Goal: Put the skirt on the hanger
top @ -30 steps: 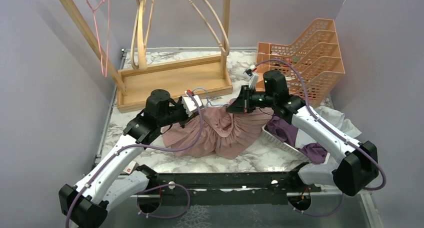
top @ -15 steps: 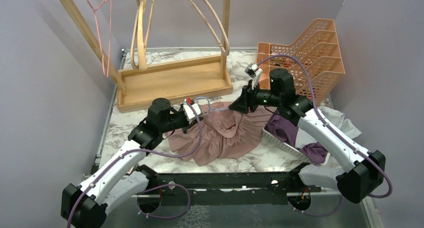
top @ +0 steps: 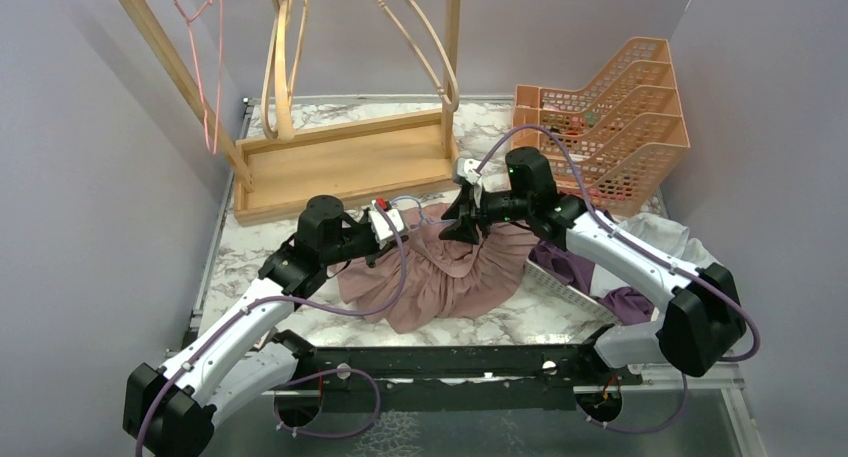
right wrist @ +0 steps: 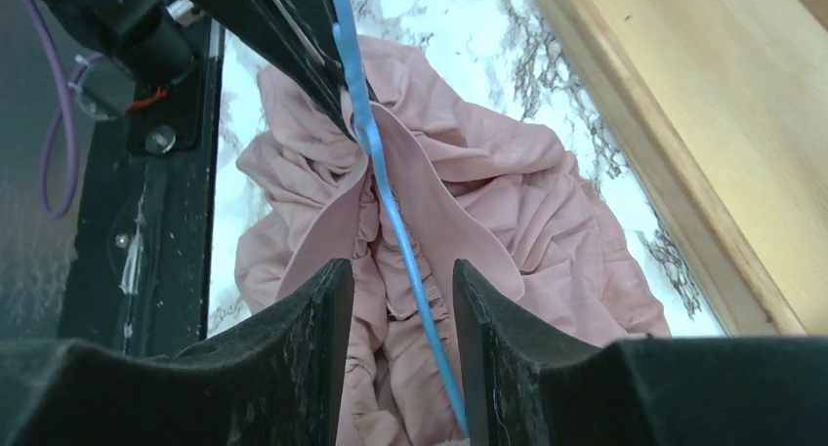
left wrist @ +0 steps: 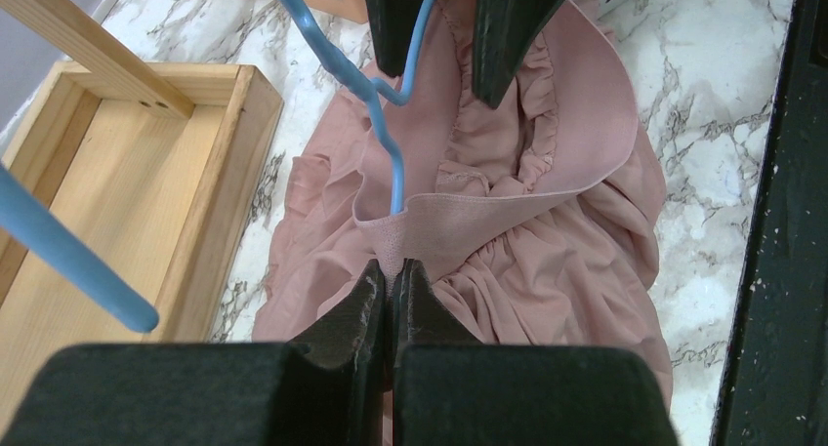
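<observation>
Currently the pink skirt (top: 450, 277) is lying bunched on the marble table (top: 520, 317), about midway between its left and right edges. It is just in front of the wooden rack (top: 350, 162), which is standing toward the far edge. The left gripper (left wrist: 395, 275) is pinching the skirt's elastic waistband (left wrist: 469, 222), its jaws clenched tight on the cloth so that the waist is gaping open. A blue hanger (left wrist: 395, 173) is reaching down into this opening, its wire meeting the waistband just above the left fingertips. The right gripper (right wrist: 393, 275) is hovering over the skirt with its jaws released and standing apart. The hanger's wire is passing between them, though I cannot tell whether either finger is touching it. An orange tiered basket (top: 620, 107) is sitting toward the far right corner, and a white basket (top: 565, 295) near the right edge is holding purple clothing (top: 570, 262).
</observation>
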Motion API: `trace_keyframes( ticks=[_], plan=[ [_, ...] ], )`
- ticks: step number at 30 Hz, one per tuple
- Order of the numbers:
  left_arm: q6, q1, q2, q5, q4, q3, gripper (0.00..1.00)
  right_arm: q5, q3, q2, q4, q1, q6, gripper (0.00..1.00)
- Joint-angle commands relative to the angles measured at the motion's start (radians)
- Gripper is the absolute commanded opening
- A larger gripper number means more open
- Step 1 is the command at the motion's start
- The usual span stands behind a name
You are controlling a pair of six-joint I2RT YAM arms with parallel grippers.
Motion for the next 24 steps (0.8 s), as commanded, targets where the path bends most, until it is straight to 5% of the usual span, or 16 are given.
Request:
trace_keyframes(
  ticks=[1, 8, 14, 24],
  plan=[
    [0.031, -0.001, -0.017, 0.053, 0.033, 0.009, 0.00, -0.076, 0.056, 0.051, -0.027, 0.010, -0.160, 0.46],
    [0.004, -0.001, -0.103, -0.041, -0.011, -0.007, 0.00, -0.015, 0.003, -0.043, 0.102, 0.010, -0.137, 0.03],
    [-0.053, -0.001, -0.207, -0.192, -0.199, 0.068, 0.11, -0.025, 0.011, -0.218, 0.126, 0.010, -0.051, 0.01],
    [-0.028, -0.001, -0.357, -0.324, -0.422, 0.211, 0.13, -0.061, 0.127, -0.309, 0.055, 0.010, 0.020, 0.01]
  ],
)
